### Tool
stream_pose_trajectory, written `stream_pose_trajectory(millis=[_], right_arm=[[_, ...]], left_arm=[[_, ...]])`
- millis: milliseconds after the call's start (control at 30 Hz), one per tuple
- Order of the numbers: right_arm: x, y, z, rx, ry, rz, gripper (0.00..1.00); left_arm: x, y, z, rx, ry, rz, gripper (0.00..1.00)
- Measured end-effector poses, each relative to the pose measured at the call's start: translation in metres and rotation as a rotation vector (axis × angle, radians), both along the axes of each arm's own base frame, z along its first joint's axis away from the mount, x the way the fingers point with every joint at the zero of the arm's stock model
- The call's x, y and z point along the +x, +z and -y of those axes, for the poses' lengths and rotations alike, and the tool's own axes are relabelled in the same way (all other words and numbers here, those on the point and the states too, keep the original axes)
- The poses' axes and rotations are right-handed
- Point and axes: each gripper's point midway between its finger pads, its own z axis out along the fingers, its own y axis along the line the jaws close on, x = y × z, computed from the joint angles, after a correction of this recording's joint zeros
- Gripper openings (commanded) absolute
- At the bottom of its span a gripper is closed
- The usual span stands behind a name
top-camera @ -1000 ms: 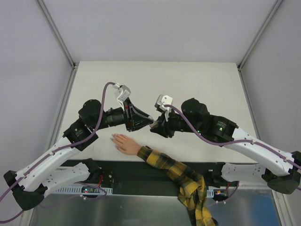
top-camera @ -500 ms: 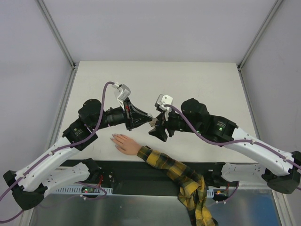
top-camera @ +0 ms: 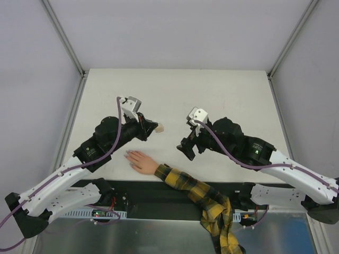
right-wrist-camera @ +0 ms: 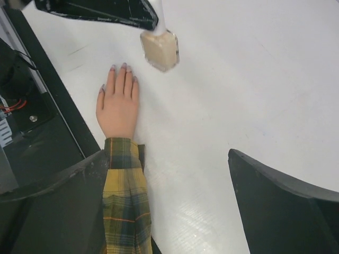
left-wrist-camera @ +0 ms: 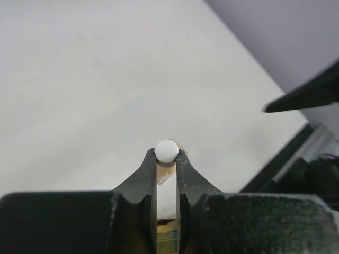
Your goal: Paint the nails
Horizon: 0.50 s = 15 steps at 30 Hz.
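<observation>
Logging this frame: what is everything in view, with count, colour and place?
polish bottle: one, beige with a white cap, clamped by the cap, just beyond the fingertips of the hand
hand: one, flesh-coloured, palm down at the table's near edge
nails: at least four show, pale, on the fingertips
sleeve: one, yellow-and-black plaid, running from the wrist off the near edge
table: one, white, under everything
cables: two, purple, one along each arm
left gripper: one, black, shut on the bottle's cap
right gripper: one, black, open and empty, to the right of the hand
</observation>
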Motion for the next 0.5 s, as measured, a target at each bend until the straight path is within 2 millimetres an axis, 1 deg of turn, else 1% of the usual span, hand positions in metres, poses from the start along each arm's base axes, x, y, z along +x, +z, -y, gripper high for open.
stream_pose_trajectory(millis=[100,133,200,300,367,500], right_arm=[[0.002,-0.008,0.012,-0.010,-0.034,0.005,0.96],[0.002,-0.011,0.015,-0.013,-0.044,0.007,0.96],[0.003,-0.017,0.021,-0.020,-0.060,0.005,0.96],[0.004,-0.022,0.028,-0.021,-0.083,0.003,0.96],[0.004,-0.021,0.031,-0.012,-0.091,0.004,0.96],[0.001,-0.024,0.039,0.000,-0.104,0.001,0.96]], left_arm=[[0.021,-0.032,-0.019,0.085,0.156,-0.024,0.00],[0.031,-0.045,-0.030,0.127,0.227,-0.036,0.00],[0.047,-0.064,-0.046,0.182,0.338,-0.050,0.00],[0.073,-0.097,-0.078,0.245,0.518,-0.105,0.00],[0.089,-0.124,-0.109,0.260,0.660,-0.166,0.00],[0.106,-0.162,-0.156,0.283,0.877,-0.250,0.00]])
